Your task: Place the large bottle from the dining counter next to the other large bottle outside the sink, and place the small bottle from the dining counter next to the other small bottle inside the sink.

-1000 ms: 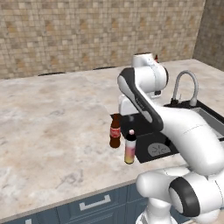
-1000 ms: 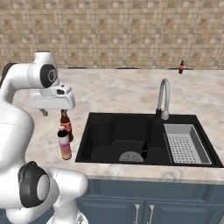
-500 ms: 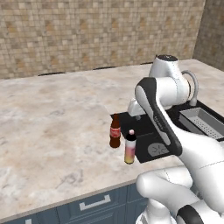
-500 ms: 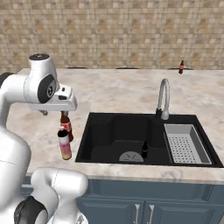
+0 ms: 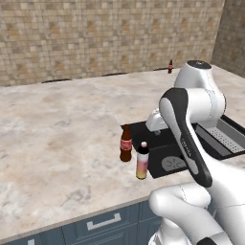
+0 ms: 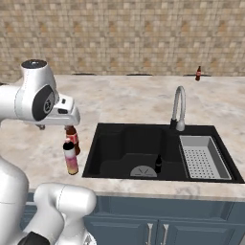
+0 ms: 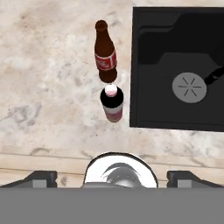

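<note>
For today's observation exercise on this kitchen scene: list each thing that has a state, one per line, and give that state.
Brown bottle: upright on the counter, left of the sink.
Pink bottle: upright beside the brown bottle, capped.
Small dark bottle: standing inside the sink.
Far small bottle: upright on the counter by the back wall.
Tool: open, holding nothing.
Faucet: no water seen.
</note>
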Controlling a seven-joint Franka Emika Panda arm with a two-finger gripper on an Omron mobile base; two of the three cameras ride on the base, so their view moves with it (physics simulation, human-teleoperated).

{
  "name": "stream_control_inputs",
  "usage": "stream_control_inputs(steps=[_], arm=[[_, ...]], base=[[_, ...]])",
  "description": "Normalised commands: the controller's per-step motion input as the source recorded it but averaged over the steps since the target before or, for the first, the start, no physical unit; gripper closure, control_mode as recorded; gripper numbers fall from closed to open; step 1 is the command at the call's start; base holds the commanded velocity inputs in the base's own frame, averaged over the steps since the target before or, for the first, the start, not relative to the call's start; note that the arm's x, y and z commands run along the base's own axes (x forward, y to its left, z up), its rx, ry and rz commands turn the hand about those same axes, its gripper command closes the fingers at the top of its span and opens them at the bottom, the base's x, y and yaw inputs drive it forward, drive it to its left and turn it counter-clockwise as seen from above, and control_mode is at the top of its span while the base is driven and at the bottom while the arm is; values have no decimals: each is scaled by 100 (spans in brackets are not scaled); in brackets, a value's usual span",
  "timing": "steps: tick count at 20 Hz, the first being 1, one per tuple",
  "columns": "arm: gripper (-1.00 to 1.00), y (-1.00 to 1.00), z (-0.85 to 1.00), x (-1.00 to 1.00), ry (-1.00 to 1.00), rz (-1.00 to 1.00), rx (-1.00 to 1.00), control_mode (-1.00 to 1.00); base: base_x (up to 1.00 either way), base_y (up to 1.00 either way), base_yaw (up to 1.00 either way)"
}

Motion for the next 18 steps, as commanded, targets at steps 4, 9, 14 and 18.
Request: stream_control_inputs(steps=[4, 9, 14, 18], arm=[[-100, -3, 0, -41, 0, 0, 0, -100], [-100, -11, -4, -19, 0, 0, 0, -100], [-100, -1, 0, -3, 0, 0, 0, -100], [-100, 0, 0, 0, 0, 0, 0, -100]], base=[[0, 0, 0], [0, 0, 0], [0, 0, 0], [0, 0, 0]])
